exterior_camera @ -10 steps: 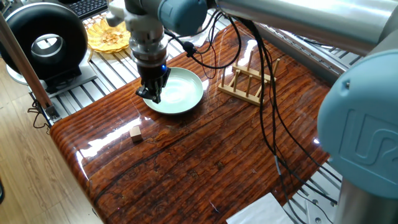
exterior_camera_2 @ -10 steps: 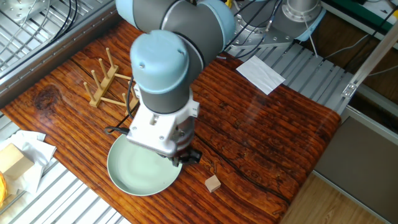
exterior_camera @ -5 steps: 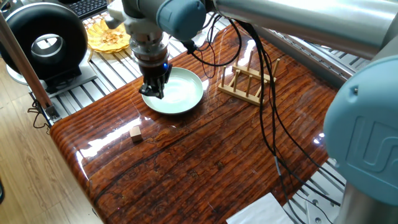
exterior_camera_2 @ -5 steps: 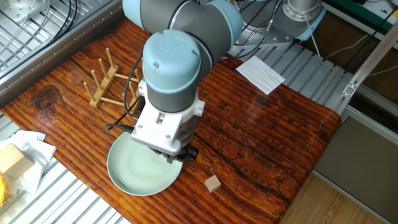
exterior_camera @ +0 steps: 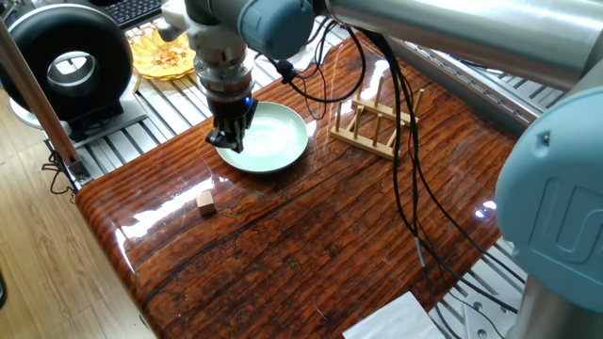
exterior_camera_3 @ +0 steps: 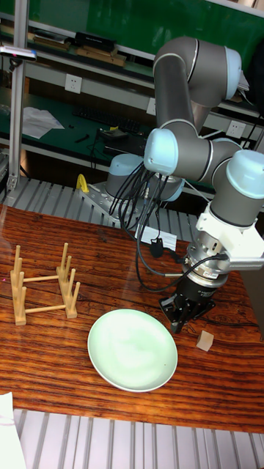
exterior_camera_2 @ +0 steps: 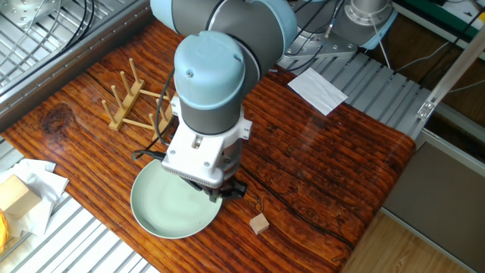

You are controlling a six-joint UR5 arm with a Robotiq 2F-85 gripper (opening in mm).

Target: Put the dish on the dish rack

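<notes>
Our fingers point(exterior_camera: 229, 141) point down at the rim of the dish point(exterior_camera: 268, 137), on the edge that faces away from the dish rack point(exterior_camera: 375, 124). We cannot tell whether they are open or shut, but they do not pinch the rim; their tips are dark and partly hidden. The dish lies flat on the table point(exterior_camera: 311, 235), with the rack beyond its far edge, apart from it. We judge that the coming move must secure this rim. A small wooden cube point(exterior_camera: 205, 201) sits near the dish, opposite the rack.
</notes>
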